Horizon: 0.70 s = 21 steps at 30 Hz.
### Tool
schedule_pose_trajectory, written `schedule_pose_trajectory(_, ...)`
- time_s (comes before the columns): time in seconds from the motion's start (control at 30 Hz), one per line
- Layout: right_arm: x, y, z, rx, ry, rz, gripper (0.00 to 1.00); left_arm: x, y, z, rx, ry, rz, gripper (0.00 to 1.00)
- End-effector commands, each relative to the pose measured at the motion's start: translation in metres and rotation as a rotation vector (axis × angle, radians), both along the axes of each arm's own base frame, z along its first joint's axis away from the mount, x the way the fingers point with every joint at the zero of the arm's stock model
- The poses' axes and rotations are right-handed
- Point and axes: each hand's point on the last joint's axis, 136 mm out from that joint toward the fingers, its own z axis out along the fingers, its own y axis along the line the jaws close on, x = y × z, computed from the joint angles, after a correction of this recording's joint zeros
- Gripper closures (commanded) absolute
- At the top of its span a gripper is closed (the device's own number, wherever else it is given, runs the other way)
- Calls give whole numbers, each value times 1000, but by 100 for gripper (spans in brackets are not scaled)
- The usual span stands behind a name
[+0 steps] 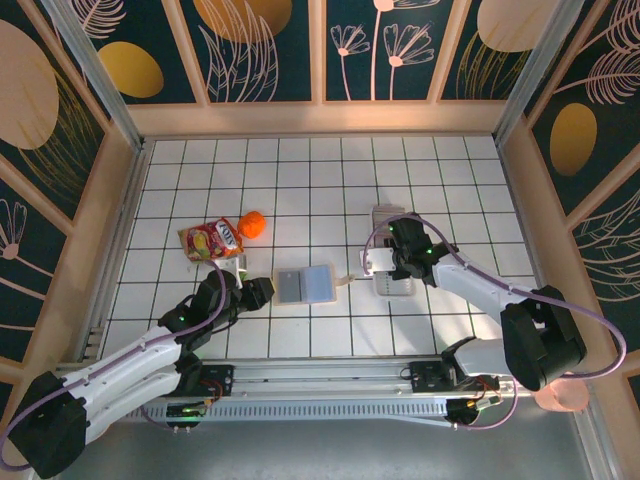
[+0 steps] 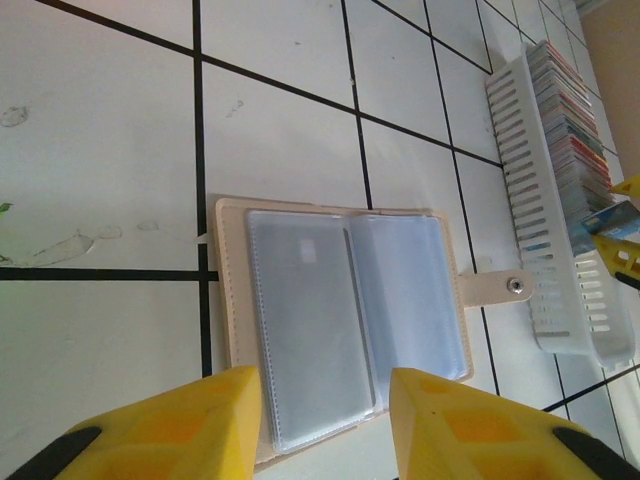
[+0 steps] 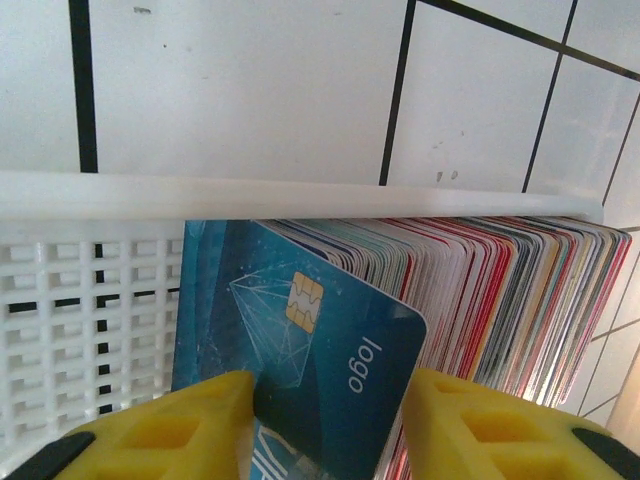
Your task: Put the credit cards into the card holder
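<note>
The card holder [image 1: 305,285] lies open and flat on the tiled floor, grey-blue sleeves up, its snap tab [image 2: 500,287] pointing right. My left gripper [image 1: 262,292] hovers at its left end. Its yellow fingers [image 2: 325,420] stand apart, straddling the holder's near edge [image 2: 310,320]. The credit cards [image 2: 570,110] stand packed on edge in a long white tray [image 2: 530,200]. My right gripper [image 1: 385,262] is over that tray. Its fingers [image 3: 330,420] stand open around a blue chip card [image 3: 340,340] that tilts out from the front of the stack [image 3: 500,300].
A red and yellow snack packet [image 1: 212,240] and an orange ball [image 1: 252,224] lie behind the left arm. The slotted white tray wall [image 3: 90,320] stands beside the blue card. Wooden walls [image 1: 90,250] ring the floor.
</note>
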Motion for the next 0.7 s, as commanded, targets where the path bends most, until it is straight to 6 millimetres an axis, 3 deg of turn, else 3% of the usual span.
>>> schedule_pose_trajectory(0.0,21,3,28,22,-113,-18,62,-2,-3,2,-27,-5,-12,62)
schedule_pose_trajectory(0.67,14,4,40,48,-139,-17,75,-5,-3,0,-40,4,-11,66)
